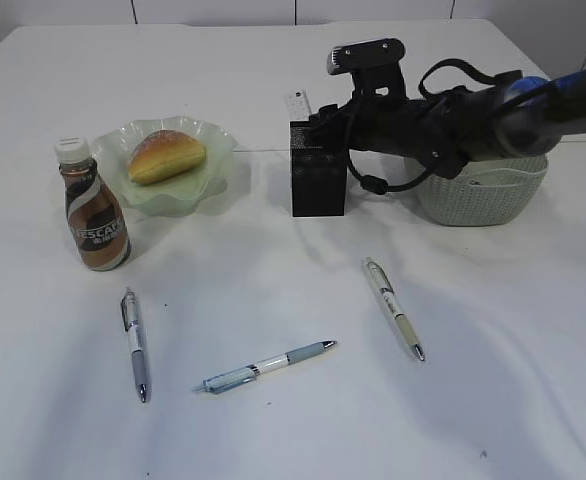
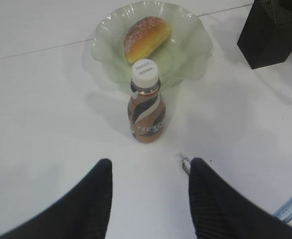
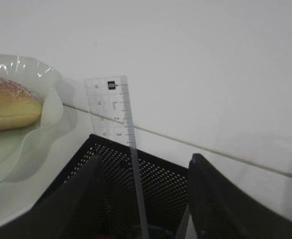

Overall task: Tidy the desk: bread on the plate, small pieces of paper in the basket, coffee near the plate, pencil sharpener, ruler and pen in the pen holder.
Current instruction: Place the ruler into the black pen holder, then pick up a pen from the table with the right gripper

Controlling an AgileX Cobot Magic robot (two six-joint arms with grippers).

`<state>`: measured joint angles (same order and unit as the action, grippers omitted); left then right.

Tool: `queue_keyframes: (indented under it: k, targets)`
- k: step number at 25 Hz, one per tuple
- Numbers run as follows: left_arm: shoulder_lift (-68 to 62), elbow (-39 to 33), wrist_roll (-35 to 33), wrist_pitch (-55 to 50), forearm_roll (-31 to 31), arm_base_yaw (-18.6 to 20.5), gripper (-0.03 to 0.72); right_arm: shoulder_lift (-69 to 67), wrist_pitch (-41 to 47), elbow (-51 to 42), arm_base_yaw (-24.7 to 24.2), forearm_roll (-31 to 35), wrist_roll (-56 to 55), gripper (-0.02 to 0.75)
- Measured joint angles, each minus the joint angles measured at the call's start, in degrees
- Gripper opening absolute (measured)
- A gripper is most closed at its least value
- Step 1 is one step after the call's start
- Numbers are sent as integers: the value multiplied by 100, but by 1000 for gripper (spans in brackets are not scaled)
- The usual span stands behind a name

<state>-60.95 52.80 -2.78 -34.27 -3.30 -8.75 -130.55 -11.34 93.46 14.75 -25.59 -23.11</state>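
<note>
The bread (image 1: 165,156) lies on the green glass plate (image 1: 213,140), with the brown coffee bottle (image 1: 93,210) upright just front-left of it. The black mesh pen holder (image 1: 318,175) stands mid-table with a clear ruler (image 3: 113,112) leaning inside it. My right gripper (image 3: 145,164) is open right above the holder's mouth, the ruler standing free between its fingers. Three pens lie on the table: a grey one (image 1: 136,343), a blue one (image 1: 265,367), a white one (image 1: 394,307). My left gripper (image 2: 148,167) is open and empty, high, near the bottle (image 2: 146,104) and a pen tip (image 2: 184,162).
A pale woven basket (image 1: 493,190) sits behind the right arm at right. The bread and plate also show in the left wrist view (image 2: 146,32) (image 2: 196,40). Dark things at the holder's bottom cannot be made out. No paper scraps or sharpener show.
</note>
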Motion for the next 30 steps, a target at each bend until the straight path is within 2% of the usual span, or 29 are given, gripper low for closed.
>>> queue_keyframes:
  k: [3, 10, 16, 18, 19, 20, 21, 22, 23, 24, 28, 29, 30]
  targets:
    - [0, 0, 0, 68, 0, 0, 347, 26, 27, 0, 0, 0, -16, 430]
    - [0, 0, 0, 153, 0, 0, 347, 716, 699, 0, 0, 17, -419, 430]
    - [0, 0, 0, 227, -73, 0, 347, 1251, 2067, 0, 146, 74, -537, 428]
    - [0, 0, 0, 235, -96, 0, 347, 1310, 2224, 0, 183, 86, -541, 428]
    - [0, 0, 0, 235, -109, 0, 347, 1475, 2682, 0, 262, 114, -541, 427]
    - [0, 0, 0, 235, -109, 0, 347, 1475, 2682, 0, 262, 114, -541, 427]
    - [0, 0, 0, 235, -109, 0, 347, 1655, 3316, 0, 375, 144, -541, 426]
    - [0, 0, 0, 235, -109, 0, 347, 1722, 3597, 0, 428, 157, -541, 426]
    - [0, 0, 12, 211, -109, 0, 347, 1731, 3597, 0, 428, 157, -541, 426]
    - [0, 0, 28, 196, -109, 0, 347, 1812, 4122, 0, 537, 181, -530, 426]
    - [0, 0, 80, -76, -113, 0, 347, 1872, 4715, 0, 669, 253, -462, 426]
    - [0, 0, 89, -140, -113, 0, 347, 1882, 5296, 0, 774, 505, -192, 426]
    - [0, 0, 93, -198, -113, 0, 347, 1893, 5450, 0, 803, 571, -104, 426]
